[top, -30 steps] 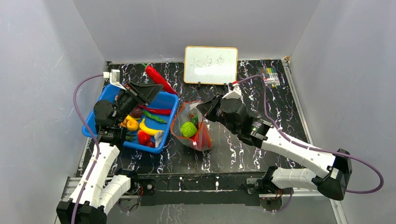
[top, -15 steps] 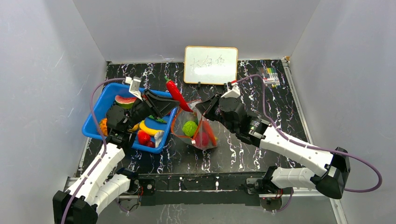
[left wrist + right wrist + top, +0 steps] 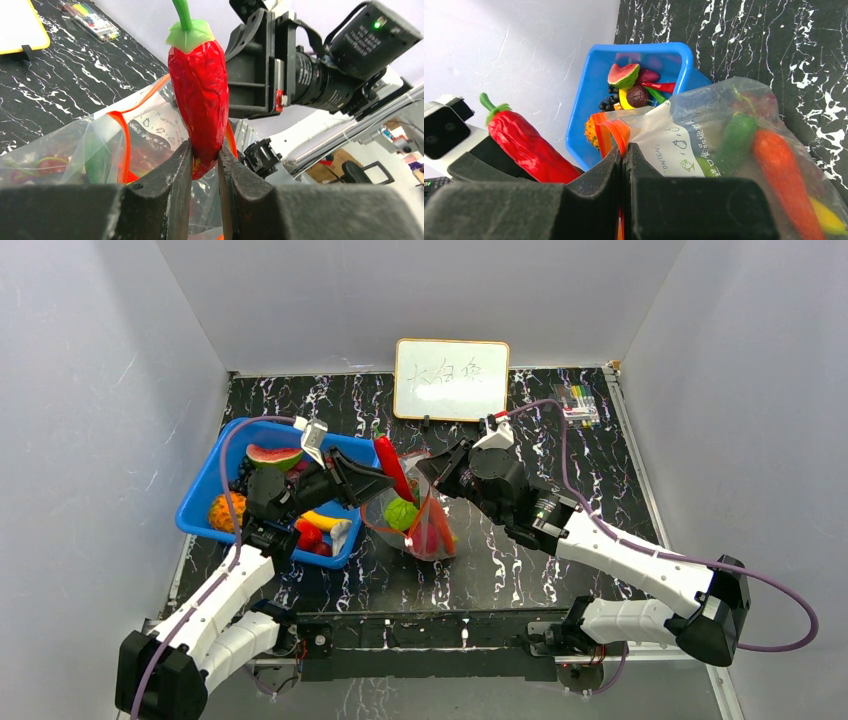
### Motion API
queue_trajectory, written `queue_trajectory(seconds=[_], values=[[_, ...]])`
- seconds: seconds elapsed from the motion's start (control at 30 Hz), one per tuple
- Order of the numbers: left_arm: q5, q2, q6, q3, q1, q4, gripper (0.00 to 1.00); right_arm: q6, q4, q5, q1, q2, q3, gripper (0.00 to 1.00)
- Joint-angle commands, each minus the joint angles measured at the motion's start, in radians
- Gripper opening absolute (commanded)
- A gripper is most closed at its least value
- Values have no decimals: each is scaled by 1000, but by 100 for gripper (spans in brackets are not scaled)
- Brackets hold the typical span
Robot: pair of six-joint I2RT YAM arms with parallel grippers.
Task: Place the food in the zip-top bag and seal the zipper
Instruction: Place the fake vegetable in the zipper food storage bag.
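Observation:
My left gripper (image 3: 205, 155) is shut on a red chilli (image 3: 199, 95) with a green cap and holds it over the open mouth of the clear zip-top bag (image 3: 415, 525); the chilli also shows in the top view (image 3: 392, 467). My right gripper (image 3: 624, 150) is shut on the bag's red-orange zipper strip (image 3: 616, 132) and holds the mouth up. Inside the bag (image 3: 734, 145) lie a green fruit (image 3: 402, 513), a green pepper and an orange carrot (image 3: 781, 182). More food stays in the blue basket (image 3: 215, 465).
The blue basket holds a watermelon slice (image 3: 272, 455), an orange fruit (image 3: 226, 510), a banana, a red pepper and a dark red round fruit. A whiteboard (image 3: 451, 378) stands at the back. A pack of markers (image 3: 578, 403) lies at the back right. Grey walls enclose the black marbled table.
My left gripper has carried the red chilli from above the basket rightward to the bag's mouth. My right gripper has kept its hold on the zipper strip, with the bag shifting slightly.

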Motion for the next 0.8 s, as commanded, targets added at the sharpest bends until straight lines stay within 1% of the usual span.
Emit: queue_trajectory(seconds=[0.0, 0.1, 0.3, 0.47, 0.63, 0.77], values=[[34, -20, 88, -6, -18, 8, 0, 13, 133, -11, 1, -23, 66, 0], [45, -13, 121, -20, -25, 9, 0, 17, 136, -19, 0, -20, 66, 0], [115, 30, 142, -16, -41, 1, 0, 9, 139, -18, 1, -17, 82, 0], [114, 26, 193, -16, -54, -67, 0, 10, 145, -15, 1, -21, 76, 0], [101, 25, 266, 2, -62, -193, 0, 14, 151, -20, 1, -26, 63, 0], [94, 25, 288, 2, -65, -225, 0, 14, 153, -21, 0, -27, 63, 0]])
